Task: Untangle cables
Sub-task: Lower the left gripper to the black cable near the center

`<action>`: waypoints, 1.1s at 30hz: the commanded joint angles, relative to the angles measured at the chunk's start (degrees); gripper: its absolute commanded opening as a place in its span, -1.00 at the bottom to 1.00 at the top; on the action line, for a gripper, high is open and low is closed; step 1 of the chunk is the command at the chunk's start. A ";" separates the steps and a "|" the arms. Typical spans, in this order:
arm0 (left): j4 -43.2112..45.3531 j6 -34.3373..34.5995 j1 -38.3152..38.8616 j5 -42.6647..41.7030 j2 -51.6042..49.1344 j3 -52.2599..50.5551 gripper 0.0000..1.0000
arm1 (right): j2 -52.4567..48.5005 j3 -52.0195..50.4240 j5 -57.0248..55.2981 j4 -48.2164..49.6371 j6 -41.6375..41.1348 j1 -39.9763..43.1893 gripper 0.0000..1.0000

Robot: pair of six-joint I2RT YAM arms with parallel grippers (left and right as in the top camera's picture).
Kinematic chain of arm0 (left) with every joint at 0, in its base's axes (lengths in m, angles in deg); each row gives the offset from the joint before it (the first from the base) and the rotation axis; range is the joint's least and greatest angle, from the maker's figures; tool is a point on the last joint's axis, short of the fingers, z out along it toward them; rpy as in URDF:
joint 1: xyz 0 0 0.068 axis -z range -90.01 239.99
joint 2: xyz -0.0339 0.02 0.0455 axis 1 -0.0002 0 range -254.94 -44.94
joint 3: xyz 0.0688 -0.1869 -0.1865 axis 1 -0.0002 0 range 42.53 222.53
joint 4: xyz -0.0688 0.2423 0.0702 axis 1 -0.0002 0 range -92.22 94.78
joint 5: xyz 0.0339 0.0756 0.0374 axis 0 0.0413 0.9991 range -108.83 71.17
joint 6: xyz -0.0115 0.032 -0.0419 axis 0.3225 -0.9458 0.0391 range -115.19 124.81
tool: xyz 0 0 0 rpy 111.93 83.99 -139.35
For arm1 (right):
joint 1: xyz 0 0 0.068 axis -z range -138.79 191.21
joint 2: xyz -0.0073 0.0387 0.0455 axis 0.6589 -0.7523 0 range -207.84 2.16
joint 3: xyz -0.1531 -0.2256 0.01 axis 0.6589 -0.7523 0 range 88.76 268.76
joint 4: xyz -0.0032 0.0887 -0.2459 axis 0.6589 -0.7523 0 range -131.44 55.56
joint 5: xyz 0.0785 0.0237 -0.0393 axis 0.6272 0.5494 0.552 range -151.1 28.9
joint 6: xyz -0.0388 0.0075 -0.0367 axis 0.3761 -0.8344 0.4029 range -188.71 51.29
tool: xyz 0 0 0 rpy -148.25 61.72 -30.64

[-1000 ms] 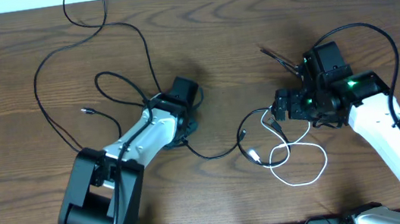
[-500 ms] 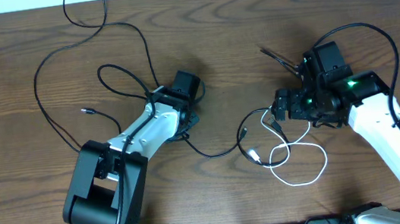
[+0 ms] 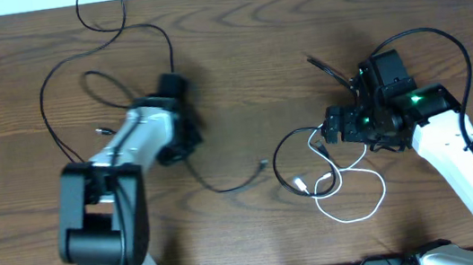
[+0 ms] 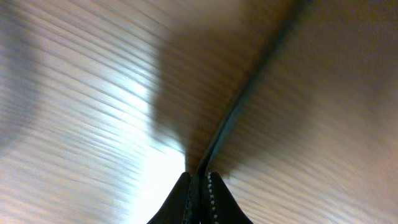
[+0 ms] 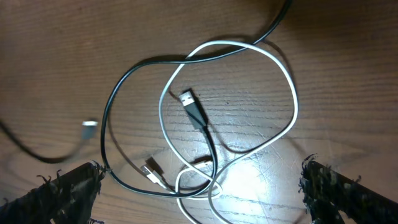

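Note:
My left gripper [image 3: 179, 147] is shut on a thin black cable [image 4: 244, 98], which runs up and to the right from between the closed fingertips [image 4: 199, 179]. In the overhead view this cable [image 3: 225, 186] trails right, and its small plug [image 3: 263, 163] lies free on the wood. My right gripper [image 3: 334, 128] hangs open above a tangle. There a white cable [image 5: 287, 81] loops through a black cable [image 5: 115, 99] with a plug [image 5: 194, 109]. The right gripper [image 5: 208, 193] holds nothing between its wide-set fingers.
More thin black cable [image 3: 45, 106] lies in big loops at the back left and runs off the table's far edge. A thick black robot cable [image 3: 442, 35] arches over the right arm. The wooden table [image 3: 244, 50] has a pale strip along its far edge.
My left gripper closed on the black cable and swung left and back with it. The cable's plug end slid left, out of the tangle. The right arm has not moved.

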 commanded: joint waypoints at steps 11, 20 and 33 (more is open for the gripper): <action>0.09 -6.23 -13.07 -1.60 13.05 11.43 -0.85 | 0.35 -0.24 0.37 0.63 -0.68 -0.28 0.99; -17.20 -6.21 -8.07 -12.31 12.50 10.82 0.31 | 0.35 -0.24 0.35 0.66 -0.68 -0.28 0.98; -26.34 -4.35 -0.31 -11.15 20.61 9.14 0.37 | 0.35 -0.31 0.33 0.48 -0.66 -0.31 0.98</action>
